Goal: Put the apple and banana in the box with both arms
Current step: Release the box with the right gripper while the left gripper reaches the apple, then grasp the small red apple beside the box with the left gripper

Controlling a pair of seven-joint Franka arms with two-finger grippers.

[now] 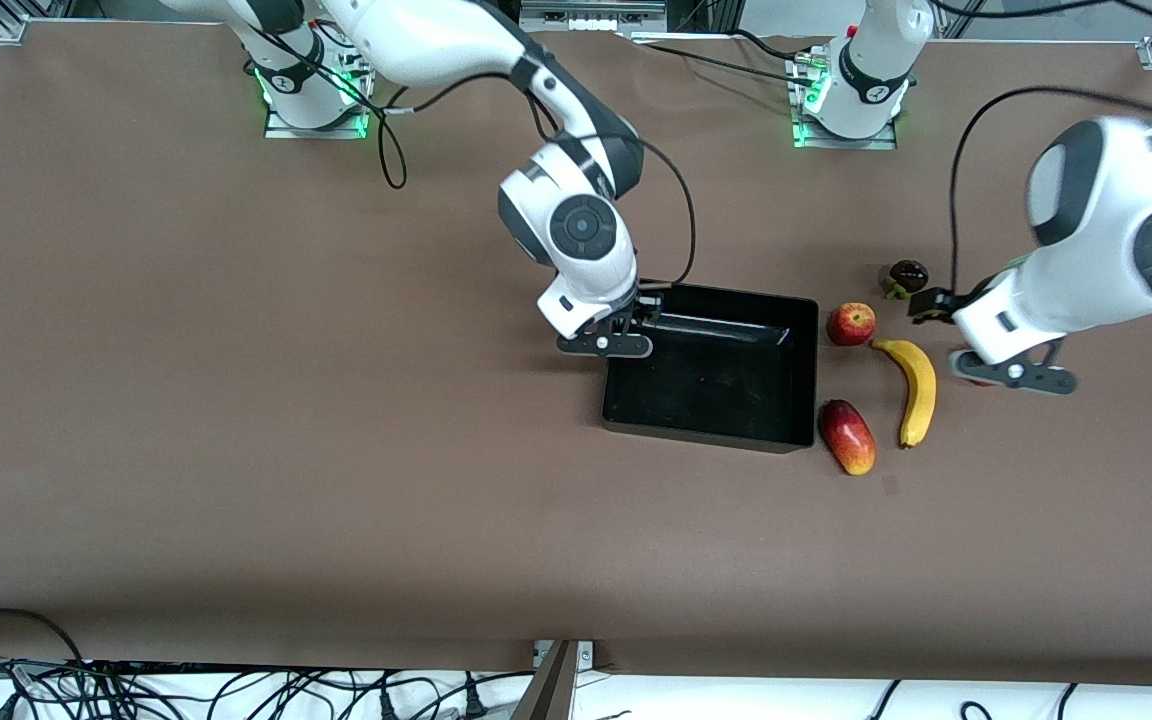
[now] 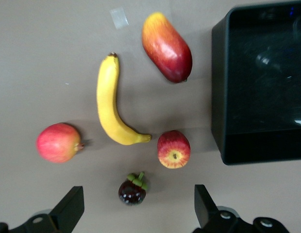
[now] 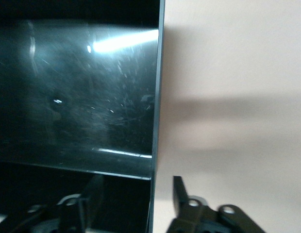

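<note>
Yellow banana (image 1: 915, 390) lies beside the box (image 1: 711, 434), toward the left arm's end of the table, its long side running nearer-to-farther from the front camera. Next to its farther tip sits the apple (image 1: 851, 324). Nearest is the left gripper (image 1: 1012, 374), spread wide above the fruit. Right gripper (image 1: 604, 344) straddles the box's wall, fingers apart, holding nothing.

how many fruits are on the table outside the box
5, all toward the left arm's end beside the box: apple, banana, mango-like fruit, dark mangosteen, pinkish-red fruit, mostly hidden in the front view.
</note>
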